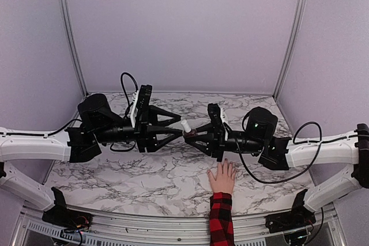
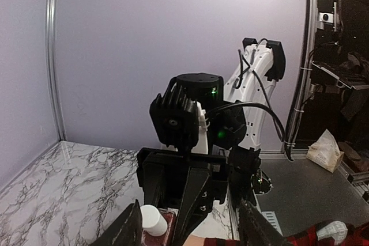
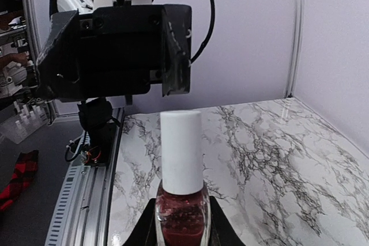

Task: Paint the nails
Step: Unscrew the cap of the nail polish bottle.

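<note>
A pale hand in a red-and-black plaid sleeve lies flat at the table's near edge. Its tiny dark nails point toward the back. Just behind it, my right gripper is shut on a dark red nail-polish bottle with a white cap, held above the table. My left gripper is open, and its fingers are above the cap without touching it. The sleeve shows at the bottom of the left wrist view. The nails are hidden in that view.
The marble tabletop is boxed in by purple walls on three sides, with metal posts at the back corners. Black cables loop over both arms. A metal rail runs along the near edge.
</note>
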